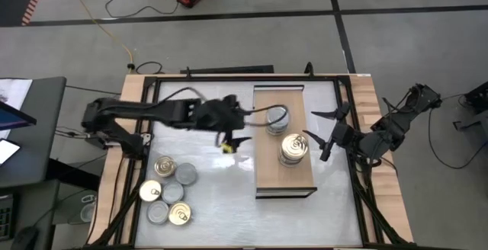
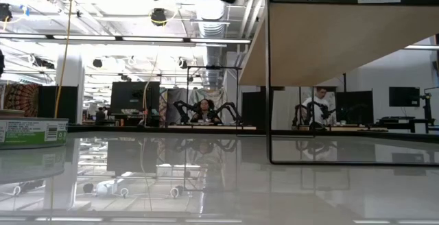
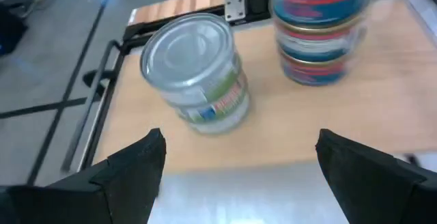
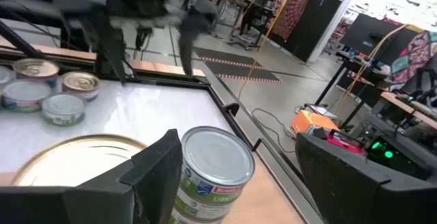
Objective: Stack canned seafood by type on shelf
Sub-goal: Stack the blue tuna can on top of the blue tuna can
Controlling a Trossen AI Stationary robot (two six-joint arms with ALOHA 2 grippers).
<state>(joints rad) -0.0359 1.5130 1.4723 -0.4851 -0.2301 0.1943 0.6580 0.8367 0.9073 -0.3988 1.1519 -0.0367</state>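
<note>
The shelf [image 1: 267, 170] is a light-wood board raised above the table on a black metal frame right of centre. Two stacks of canned seafood stand on it: silver-lidded tins [image 1: 277, 119] toward the far end and gold-lidded tins [image 1: 293, 149] nearer the middle. Several loose tins [image 1: 168, 190] sit on the tabletop at the near left. My left gripper [image 1: 244, 130] hovers open just left of the shelf and faces the silver-lidded stack [image 3: 198, 74]. My right gripper [image 1: 322, 130] is open at the shelf's right edge, and its fingers have nothing between them.
A dark frame [image 1: 152, 90] and wooden side rails border the tabletop. In the low view a green-labelled tin [image 2: 31, 130] stands at the left. Bare tabletop [image 1: 221, 197] lies between the loose tins and the shelf. People sit at desks in the room beyond the table.
</note>
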